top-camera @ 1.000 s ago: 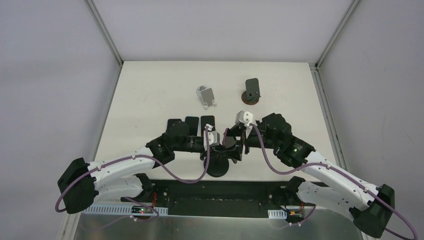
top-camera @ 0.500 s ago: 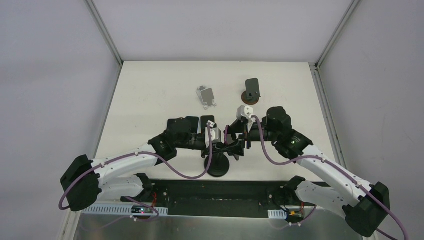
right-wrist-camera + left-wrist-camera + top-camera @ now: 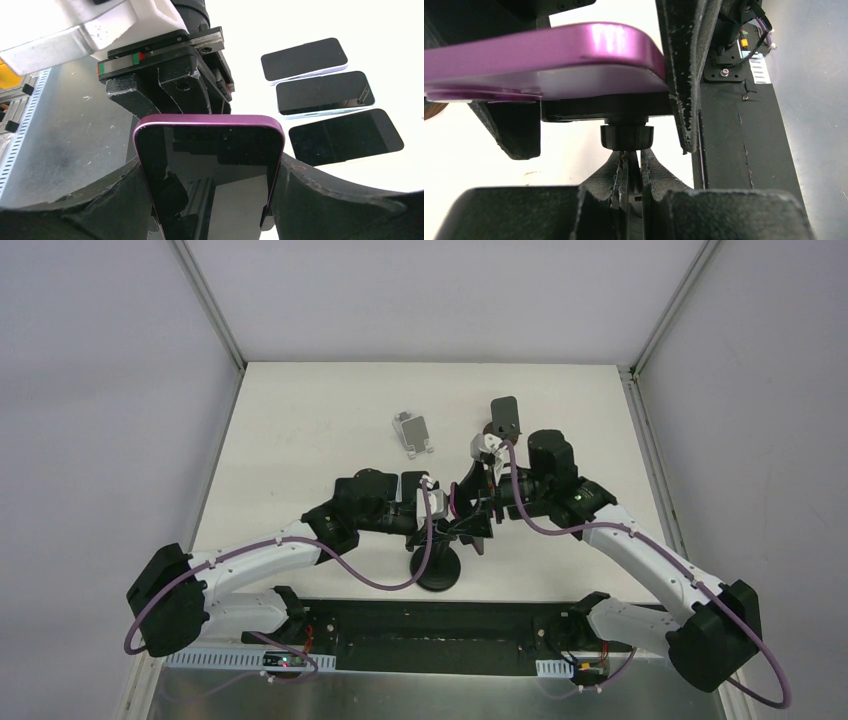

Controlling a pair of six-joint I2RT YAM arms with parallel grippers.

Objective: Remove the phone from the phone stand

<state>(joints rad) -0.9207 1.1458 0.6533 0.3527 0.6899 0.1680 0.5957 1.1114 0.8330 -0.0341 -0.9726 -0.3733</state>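
The phone [image 3: 207,165], purple with a dark screen, sits on top of the phone stand [image 3: 437,572] at 6 o'clock on the table [image 3: 300,420], near the arm bases. The right gripper [image 3: 209,172] comes from the 3 o'clock side and holds the phone across its width, one finger on each long edge, so the long axis runs up and down. The left gripper [image 3: 629,172] comes from 9 o'clock, below the phone. Its jaws are pressed narrow just under the stand's knob [image 3: 626,136], and I judge they pinch the thin neck to keep it steady. So the right arm is the one to pull the phone free, along its long axis straight up

Three spare phones [image 3: 325,92] lie flat at 11 o'clock, near the path. A grey stand [image 3: 412,433] and a black stand [image 3: 505,420] are farther away, at 12 and 1 o'clock
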